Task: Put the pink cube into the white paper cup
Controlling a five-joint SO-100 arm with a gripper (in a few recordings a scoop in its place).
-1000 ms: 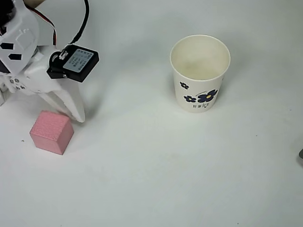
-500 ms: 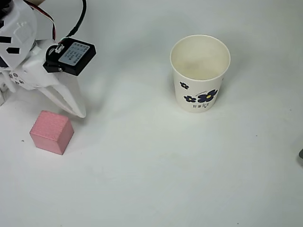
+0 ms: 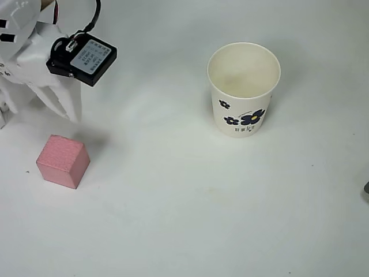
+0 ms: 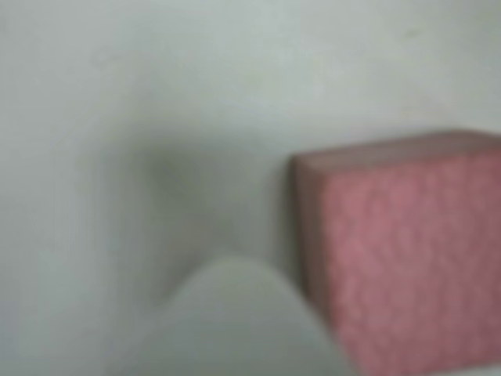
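Observation:
The pink cube (image 3: 62, 161) rests on the white table at the lower left of the overhead view. My gripper (image 3: 37, 119) hovers just beyond it at the upper left, apart from the cube. Its jaws look open with nothing between them, and one white finger (image 3: 64, 103) points down toward the cube. The wrist view is blurred: the pink cube (image 4: 407, 251) is at the right and a white fingertip (image 4: 235, 317) rises from the bottom edge beside it. The white paper cup (image 3: 244, 88) with blue flower prints stands upright at the upper right, its cream inside bare.
A black box (image 3: 82, 58) with a label and a cable rides on the white arm. A small dark object (image 3: 366, 187) peeks in at the right edge. Bare white table (image 3: 173, 190) lies between cube and cup.
The gripper has drawn back up and left in the overhead view, away from the cube's upper right corner. Cube and cup have stayed put.

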